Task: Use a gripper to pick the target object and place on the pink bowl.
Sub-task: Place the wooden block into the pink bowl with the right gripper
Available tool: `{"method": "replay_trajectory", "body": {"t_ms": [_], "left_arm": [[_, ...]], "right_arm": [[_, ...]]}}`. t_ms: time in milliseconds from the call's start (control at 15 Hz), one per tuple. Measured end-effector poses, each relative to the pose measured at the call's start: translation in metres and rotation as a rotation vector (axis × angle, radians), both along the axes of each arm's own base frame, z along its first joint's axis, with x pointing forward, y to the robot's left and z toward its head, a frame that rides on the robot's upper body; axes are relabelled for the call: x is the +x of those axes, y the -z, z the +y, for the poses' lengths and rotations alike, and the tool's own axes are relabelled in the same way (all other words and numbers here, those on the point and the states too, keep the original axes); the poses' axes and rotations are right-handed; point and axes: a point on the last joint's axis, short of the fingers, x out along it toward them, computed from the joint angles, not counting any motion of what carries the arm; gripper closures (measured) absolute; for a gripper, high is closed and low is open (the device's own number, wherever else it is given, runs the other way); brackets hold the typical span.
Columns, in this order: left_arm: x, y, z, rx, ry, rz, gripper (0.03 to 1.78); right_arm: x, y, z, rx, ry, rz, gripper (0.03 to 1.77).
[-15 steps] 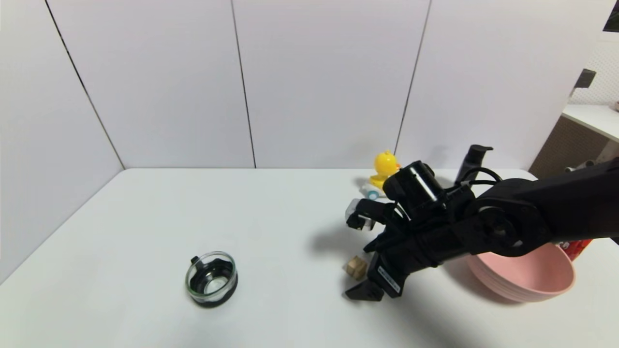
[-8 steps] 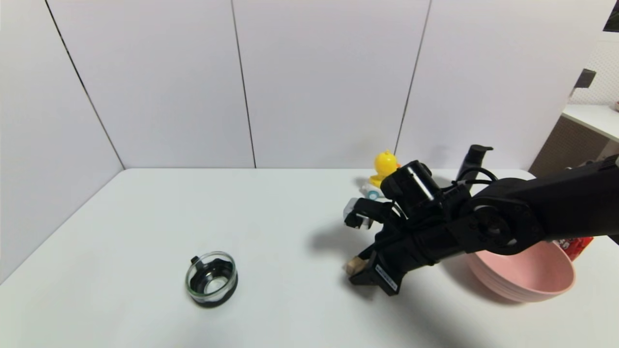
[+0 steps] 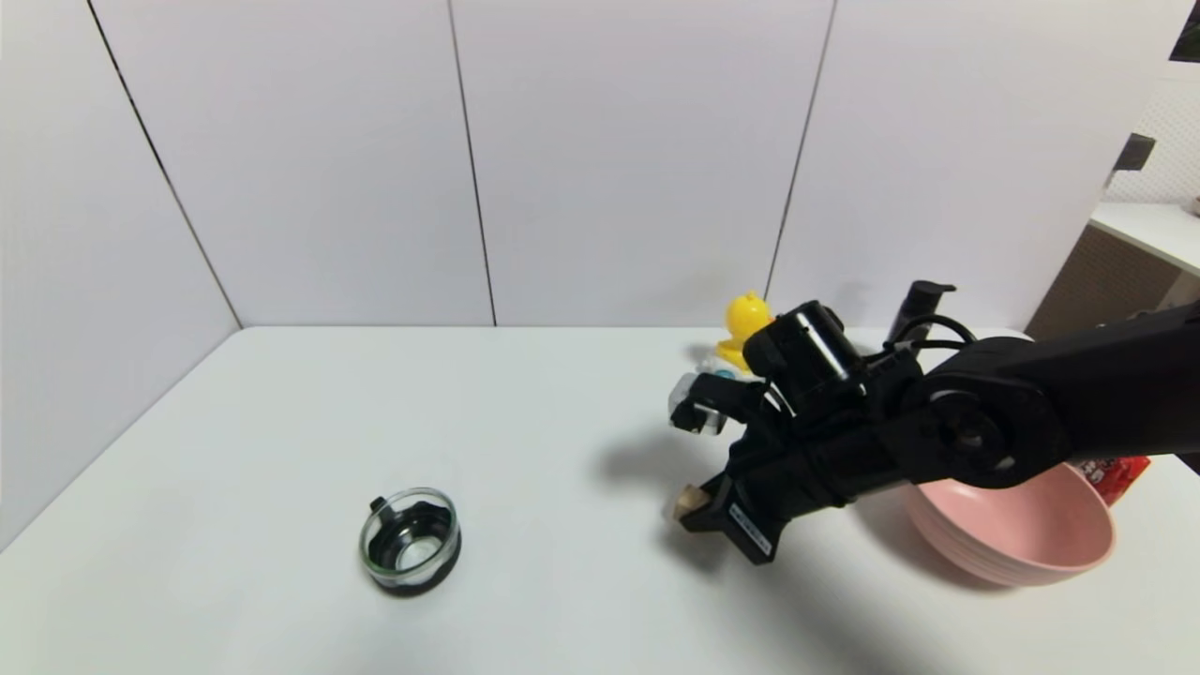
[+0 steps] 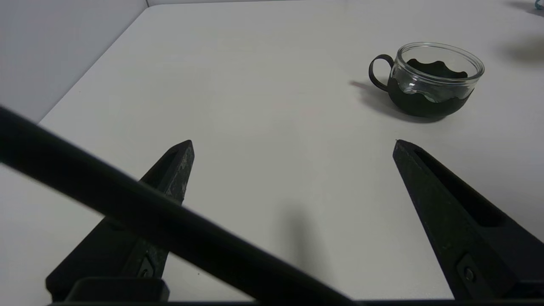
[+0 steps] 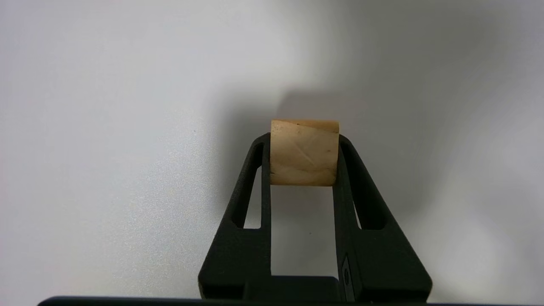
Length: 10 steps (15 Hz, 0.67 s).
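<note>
My right gripper point(image 3: 698, 511) is shut on the small tan wooden cube point(image 3: 688, 500), held just above the white table left of the pink bowl point(image 3: 1017, 539). In the right wrist view the wooden cube point(image 5: 304, 153) sits clamped between the two black fingertips of the right gripper point(image 5: 304, 146), its shadow on the table beneath. The pink bowl stands at the right, partly behind the right arm. My left gripper point(image 4: 293, 146) hangs open over bare table at the near left, nothing between its fingers.
A glass-and-black cup point(image 3: 411, 542) stands at the front left, and the same cup point(image 4: 429, 80) shows in the left wrist view. A yellow duck toy point(image 3: 745, 323) sits at the back, a red carton point(image 3: 1116, 473) behind the bowl. A white wall bounds the table.
The right gripper closed on the cube, which lay on the table between its open fingers a second ago, and has lifted it slightly. The left arm has not moved.
</note>
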Motion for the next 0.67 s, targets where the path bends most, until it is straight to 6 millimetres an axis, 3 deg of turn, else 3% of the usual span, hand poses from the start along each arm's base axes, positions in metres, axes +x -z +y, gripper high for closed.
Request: {"method": "replay_trajectory", "body": {"t_ms": [200, 333, 467, 667], "left_arm": [[0.0, 0.0, 0.0, 0.0, 0.0, 0.0, 0.12], [0.0, 0.0, 0.0, 0.0, 0.0, 0.0, 0.12], [0.0, 0.0, 0.0, 0.0, 0.0, 0.0, 0.12], [0.0, 0.0, 0.0, 0.0, 0.0, 0.0, 0.12]], "right_arm": [[-0.002, -0.029, -0.015, 0.049, 0.036, -0.074, 1.38], [-0.004, -0.062, -0.036, 0.103, 0.091, -0.17, 1.38], [-0.005, -0.095, -0.068, 0.148, 0.182, -0.273, 1.38], [-0.012, -0.124, -0.118, 0.167, 0.33, -0.374, 1.38]]}}
